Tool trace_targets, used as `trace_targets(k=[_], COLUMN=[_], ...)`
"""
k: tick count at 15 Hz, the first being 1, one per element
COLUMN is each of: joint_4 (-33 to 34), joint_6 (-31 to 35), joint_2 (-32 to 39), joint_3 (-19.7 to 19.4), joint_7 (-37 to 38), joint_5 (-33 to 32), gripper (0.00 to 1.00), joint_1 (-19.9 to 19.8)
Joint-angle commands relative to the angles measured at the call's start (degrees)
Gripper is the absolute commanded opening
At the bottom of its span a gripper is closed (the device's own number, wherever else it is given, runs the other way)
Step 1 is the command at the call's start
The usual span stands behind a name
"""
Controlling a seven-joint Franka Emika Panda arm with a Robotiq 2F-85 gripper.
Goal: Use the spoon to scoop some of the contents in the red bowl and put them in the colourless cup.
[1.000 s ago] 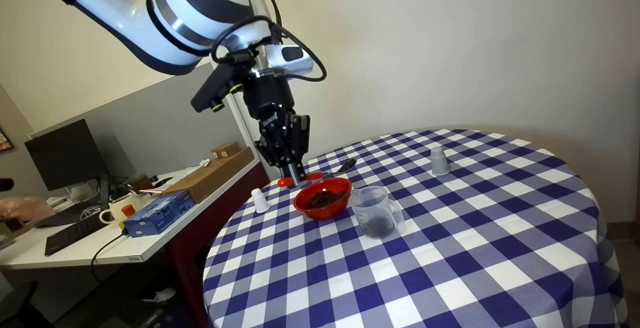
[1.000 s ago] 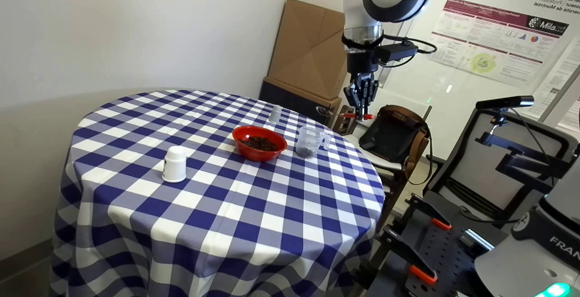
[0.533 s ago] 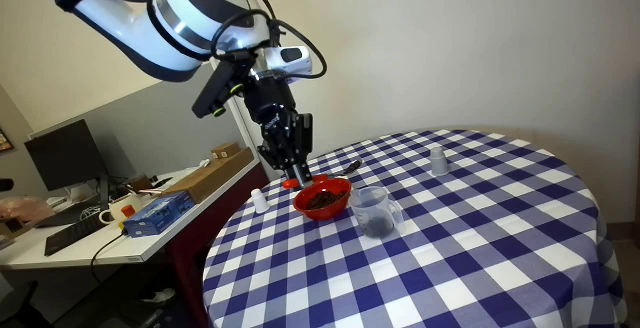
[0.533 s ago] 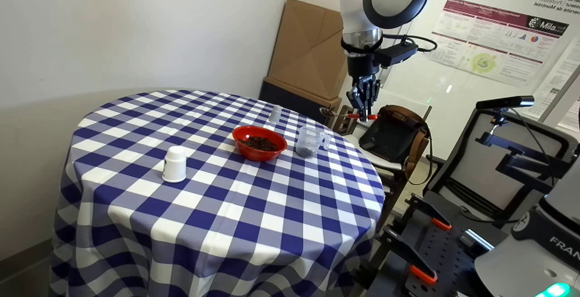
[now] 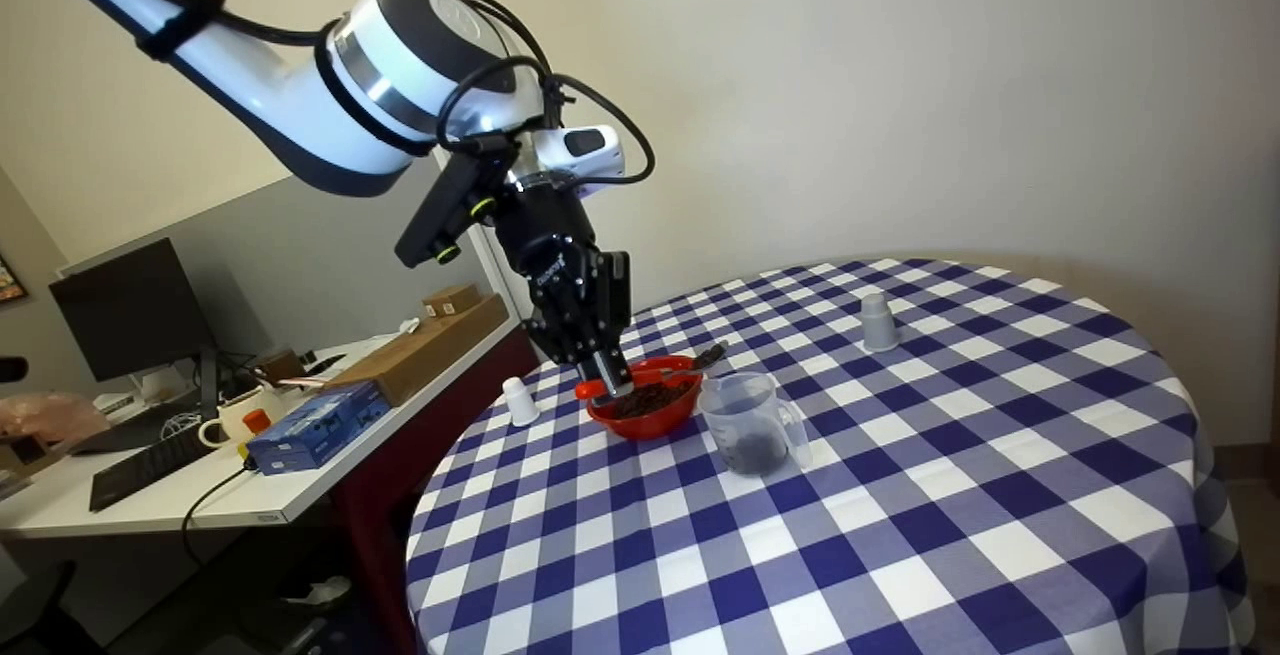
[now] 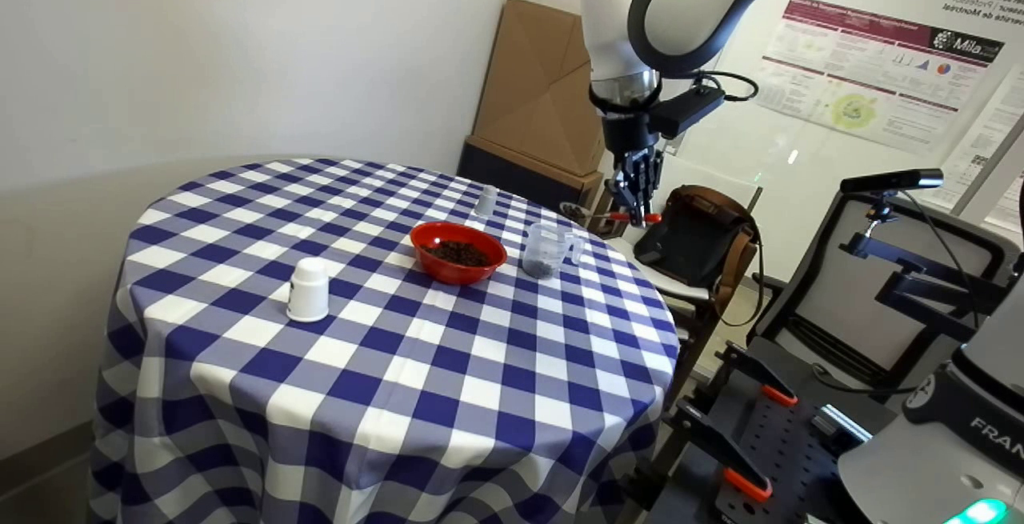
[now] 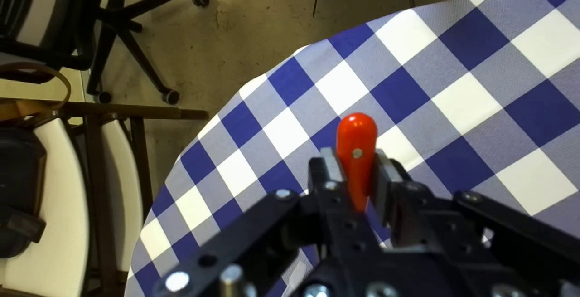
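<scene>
Pincer [image 7: 358, 166] clamped on the loaded spoon [image 6: 618, 217], aloft near the colourless cup [image 6: 545, 249]; red bowl [image 6: 454, 274] just beside the cup. Premature tilting, short of the cup, could spill the contents [image 6: 573, 210].

I find a lab office: 1 monitor [image 5: 133, 307], left of an exterior view; 1 Mila-marked poster [image 6: 876, 80], upper right of an exterior view.

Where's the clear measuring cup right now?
In both exterior views, the clear measuring cup stands upright on the checked tablecloth, just right of the red bowl and close to it without touching.
</scene>
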Motion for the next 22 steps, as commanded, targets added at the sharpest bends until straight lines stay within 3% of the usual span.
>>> trace_targets(k=[1,10,22], joint_4=[1.9,7.0,6.9], joint_6=[-1.0,-1.4,-4.7], joint_2=[2.6,7.4,9.4], joint_3=[-0.3,-0.9,-1.1], joint_7=[2.3,2.8,4.3], joint_5=[-2.2,-2.2,-11.9], gripper=[0.05,0.05,0.05], joint_1=[0.8,1.7,3.9])
